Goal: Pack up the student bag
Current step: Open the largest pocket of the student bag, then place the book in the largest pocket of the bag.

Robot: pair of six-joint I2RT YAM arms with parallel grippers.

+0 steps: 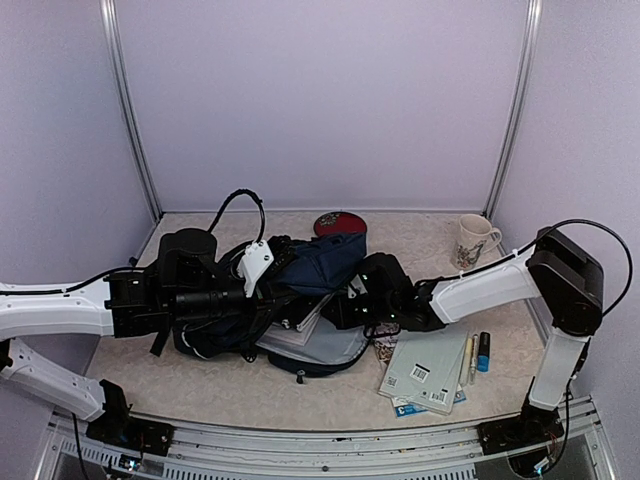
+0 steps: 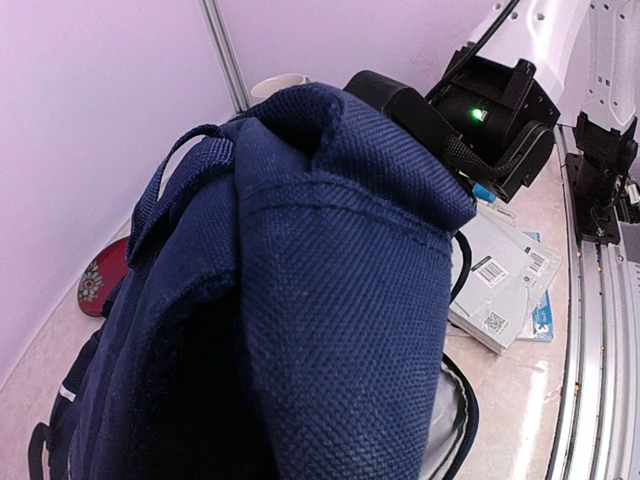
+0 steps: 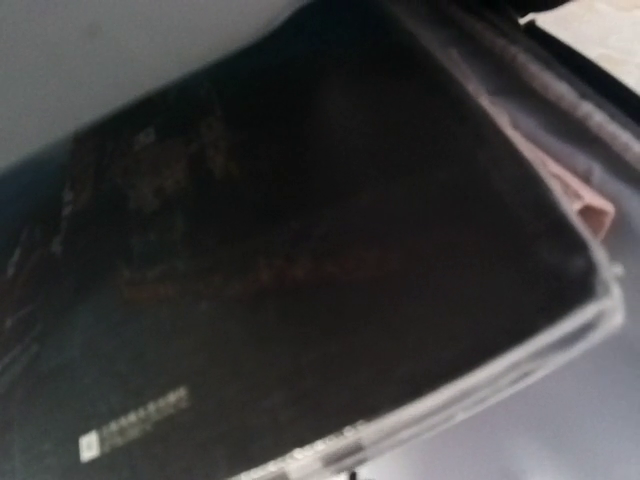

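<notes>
Navy woven cloth of the student bag (image 2: 320,320) fills much of the left wrist view, hanging close before the lens. The left hand (image 1: 258,272) is hidden beneath it, and how far its fingers are parted cannot be told. The cloth is seen raised there, seemingly so that the main compartment is held agape.

From the opposite side the right hand (image 1: 352,306) is pushed into that mouth. Its fingers are not shown either, so its state cannot be told. Its camera is filled by a dark book (image 3: 300,270) in a clear cover, pressed close and judged to be the item being slid in. Pale notebooks (image 1: 300,325) are seen in the grey-lined opening.

The bag is laid on its side at the middle of the desk (image 1: 200,385), between the two arms. Further right, a stack of booklets (image 1: 425,368), pens (image 1: 470,358) and a blue-capped marker (image 1: 483,352) are laid within the right arm's reach, presumably to be packed. A mug (image 1: 472,240) and a red round tin (image 1: 340,222) are set behind, near the back wall.
</notes>
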